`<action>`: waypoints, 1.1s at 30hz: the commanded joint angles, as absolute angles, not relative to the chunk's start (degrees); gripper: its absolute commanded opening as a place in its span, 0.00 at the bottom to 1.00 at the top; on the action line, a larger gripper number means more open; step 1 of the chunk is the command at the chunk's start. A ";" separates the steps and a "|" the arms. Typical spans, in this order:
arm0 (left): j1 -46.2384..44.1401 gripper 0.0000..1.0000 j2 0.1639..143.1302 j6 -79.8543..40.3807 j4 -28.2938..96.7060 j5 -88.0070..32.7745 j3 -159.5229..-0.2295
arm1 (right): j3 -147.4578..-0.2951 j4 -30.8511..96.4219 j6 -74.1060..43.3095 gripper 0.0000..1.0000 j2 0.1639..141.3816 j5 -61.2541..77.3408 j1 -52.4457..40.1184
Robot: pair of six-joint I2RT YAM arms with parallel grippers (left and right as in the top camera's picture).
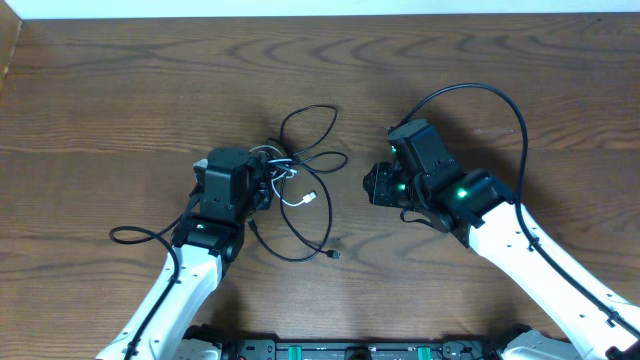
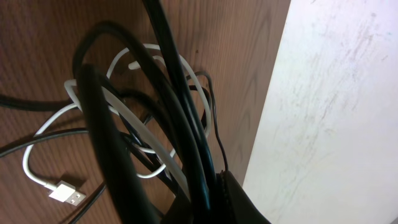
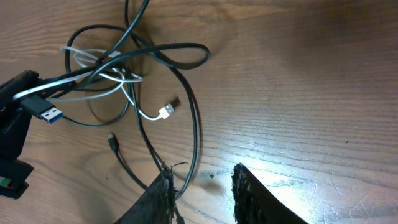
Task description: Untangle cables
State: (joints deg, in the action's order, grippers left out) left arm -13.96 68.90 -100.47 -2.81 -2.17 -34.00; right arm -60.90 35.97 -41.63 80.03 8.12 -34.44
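Cables [image 1: 284,160] pinched in left hand [image 1: 267,182]; right hand [image 1: 374,186] parted, nearby, raised

Cables [image 1: 305,185] lie on the table [image 1: 100,100] — between left pincer [image 1: 268,186] and right pincer [image 1: 371,186].

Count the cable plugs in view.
4: a blue-tipped black plug left of the tangle, a white plug at its middle, a small black plug below-left of that, a black end plug lowest right. Others may hide.

We see a dark wood-grain table [image 1: 90,90] filling the overhead view, a pale strip [image 1: 320,6] beyond its far edge, and a bright patch of light [image 3: 277,158] on the boards.
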 commanded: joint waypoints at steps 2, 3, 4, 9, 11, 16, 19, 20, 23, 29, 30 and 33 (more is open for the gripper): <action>-13.67 0.08 68.49 -100.12 -2.59 -1.02 -34.61 | -61.04 35.99 -41.74 0.29 80.16 7.84 -34.61; -13.67 0.08 68.49 -100.12 -2.59 -0.99 -34.61 | -61.04 35.99 -41.74 0.30 80.16 7.84 -34.61; -13.67 0.07 68.49 -100.14 -2.59 -1.02 -34.61 | -61.04 35.99 -41.74 0.31 80.16 7.84 -34.61; -13.67 0.07 68.49 -104.88 -2.59 -3.84 -34.61 | -61.04 35.97 -41.76 0.33 80.16 7.84 -34.61; -13.67 0.07 68.49 -109.62 -2.61 -7.18 -34.61 | -61.04 35.97 -41.91 0.32 80.16 7.86 -34.61; -13.67 0.07 68.49 -119.61 -2.59 -14.63 -34.61 | -61.04 36.03 -49.34 0.33 80.16 7.88 -34.59; -13.67 0.08 68.47 -119.61 -3.14 -17.32 -34.61 | -61.04 36.27 -54.04 0.34 80.16 7.88 -34.59; -13.67 0.08 68.47 -119.63 -3.33 -18.17 -34.61 | -61.04 36.51 -55.66 0.34 80.16 7.88 -34.59; -13.67 0.08 68.47 -119.63 -5.96 -20.62 -34.61 | -61.04 37.43 -61.12 0.35 80.16 7.88 -34.57; -13.67 0.07 68.45 -119.61 -12.32 -28.80 -34.61 | -61.04 39.70 -69.65 0.37 80.16 8.82 -34.54; -13.67 0.07 68.45 -119.61 -12.49 -29.04 -34.61 | -61.04 39.90 -70.98 0.38 80.16 9.54 -34.54; -13.67 0.08 68.45 -119.63 -12.99 -29.19 -34.61 | -61.04 39.90 -73.89 0.40 80.16 12.71 -34.54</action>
